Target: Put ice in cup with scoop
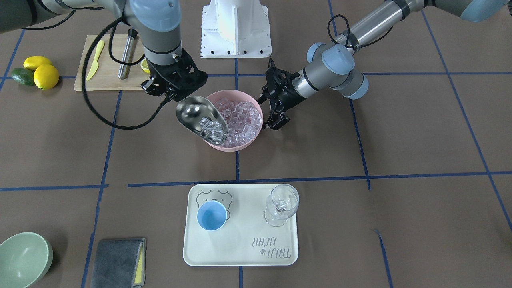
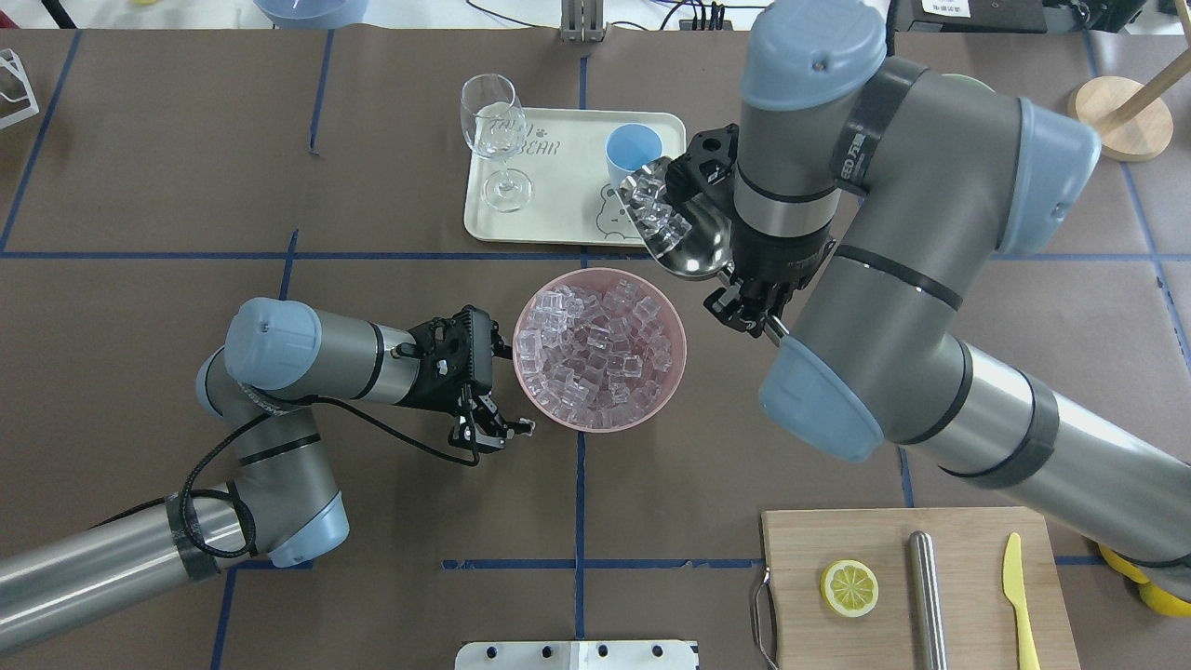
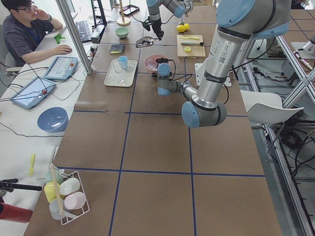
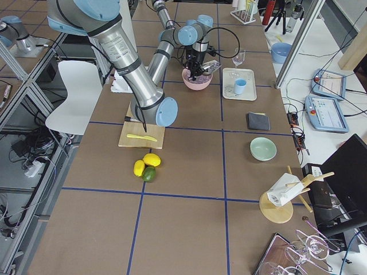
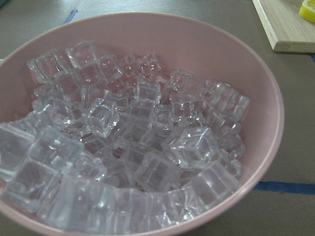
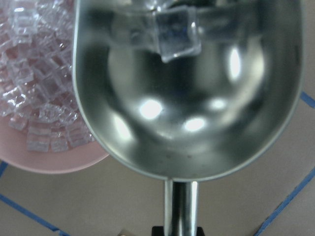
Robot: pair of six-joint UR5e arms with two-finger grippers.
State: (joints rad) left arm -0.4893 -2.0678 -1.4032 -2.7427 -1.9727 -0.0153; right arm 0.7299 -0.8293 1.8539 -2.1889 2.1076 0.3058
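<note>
Scoop (image 1: 192, 114) loaded with ice (image 1: 212, 130) sits pinched in right pincer (image 1: 175, 93); left pincer (image 1: 271, 112) spread.

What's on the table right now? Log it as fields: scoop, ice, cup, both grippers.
scoop: raised near the pink bowl, loaded
ice: some cubes in the scoop, most in the bowl
cup: upright on the tray, empty
right gripper: shut on the scoop handle
left gripper: open, empty, beside the bowl
</note>
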